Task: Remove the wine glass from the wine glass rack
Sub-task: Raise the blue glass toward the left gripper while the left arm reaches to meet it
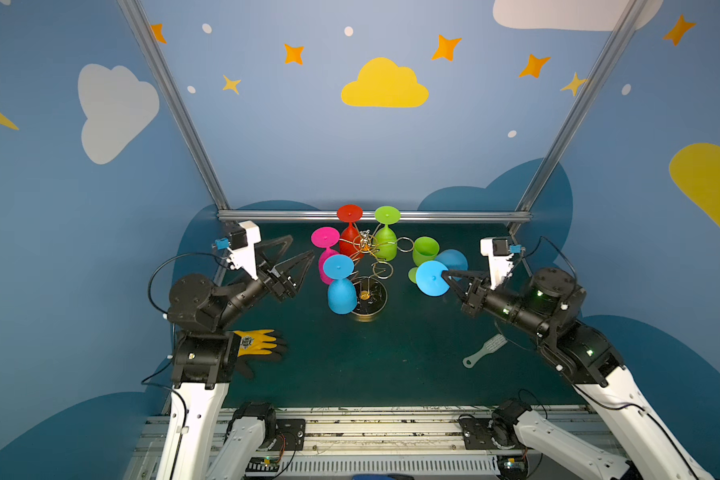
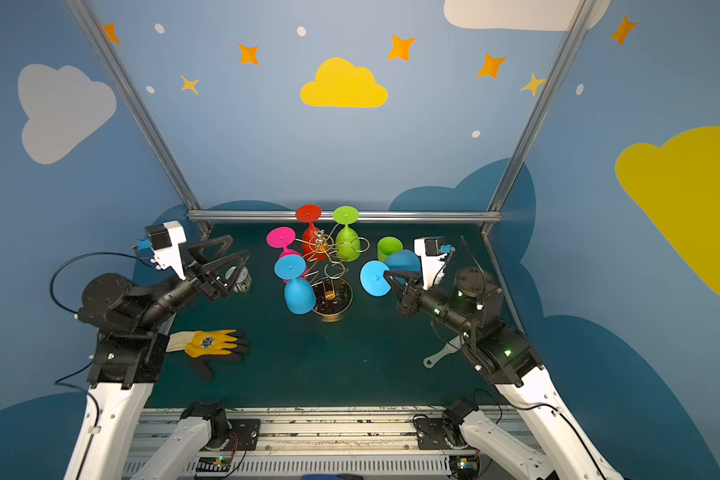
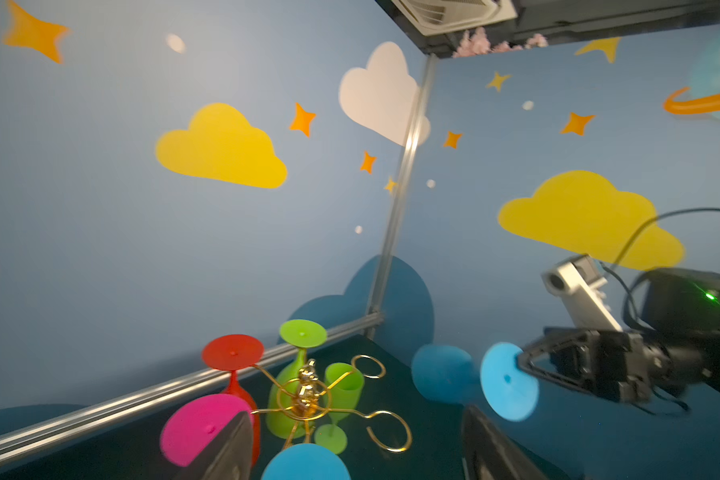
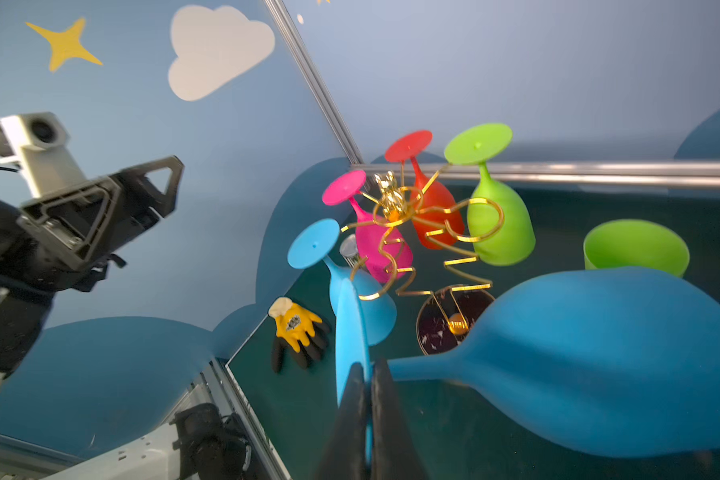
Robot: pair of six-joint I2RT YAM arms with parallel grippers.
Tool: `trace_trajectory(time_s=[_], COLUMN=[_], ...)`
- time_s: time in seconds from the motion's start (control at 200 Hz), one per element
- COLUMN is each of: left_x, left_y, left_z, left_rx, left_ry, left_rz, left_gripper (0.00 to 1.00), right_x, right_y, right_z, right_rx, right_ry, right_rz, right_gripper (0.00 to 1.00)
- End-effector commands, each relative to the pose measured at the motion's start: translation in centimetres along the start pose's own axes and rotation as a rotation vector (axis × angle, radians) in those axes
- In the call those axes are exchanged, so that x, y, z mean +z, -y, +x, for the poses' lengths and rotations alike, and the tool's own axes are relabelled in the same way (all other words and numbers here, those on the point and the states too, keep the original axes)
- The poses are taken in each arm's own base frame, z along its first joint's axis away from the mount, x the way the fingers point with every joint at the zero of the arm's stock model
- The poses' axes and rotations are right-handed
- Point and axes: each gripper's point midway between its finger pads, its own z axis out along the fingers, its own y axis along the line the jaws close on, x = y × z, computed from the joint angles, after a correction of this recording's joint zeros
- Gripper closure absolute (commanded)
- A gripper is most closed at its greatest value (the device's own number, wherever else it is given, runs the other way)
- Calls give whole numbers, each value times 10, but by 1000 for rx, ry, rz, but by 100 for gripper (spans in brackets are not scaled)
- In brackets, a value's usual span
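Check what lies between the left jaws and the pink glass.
Only bare mat between left gripper and pink glass, in both top views; a silver can stands by the jaws.

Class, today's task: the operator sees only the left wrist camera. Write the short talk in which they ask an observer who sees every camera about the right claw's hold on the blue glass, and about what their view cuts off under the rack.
Operator: From here the right claw just meets a blue disc. Is it actually gripping?
Observer: Yes. The right wrist view shows the right claw shut on the edge of the foot of the held blue wine glass.
Operator: My picture ends below the gold arms. What does the rack stand on?
Observer: In both top views the wine glass rack stands on a round dark base on the table.
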Motion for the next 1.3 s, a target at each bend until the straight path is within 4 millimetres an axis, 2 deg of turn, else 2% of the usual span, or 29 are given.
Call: trace_trajectory(time_s=[0.0,0.185,0.491,0.676,1.011,1.151,1.292], left_x=[12,34,73,88,89,91,93], left_y=[37,70,104,106,108,111,113], left_z=[11,17,33,46,43,47,49], left_rx=[-166,-129,-162,-167,-155,-165,-172], left_ry=[-124,-172,-236,-272,-251,-256,-258], left_rz=[277,392,522,528,518,534,545], left_gripper=[28,30,34,35,35,43,61], right_x=[-8,6,29,35,37,44,47], right_y=[-21,-41,-71,-81,-89,-90,-92], right_z=[-29,-48,-56,-49,-38,-31,-28], right_rx=[-146,-191,-186,-168,-144,-136,-140], right_ry=[61,45,39,22,3,-13,-16], right_rz=[-61,-149,-333,-395,-436,-444,-444], right_gripper=[100,100,100,100,100,100,100])
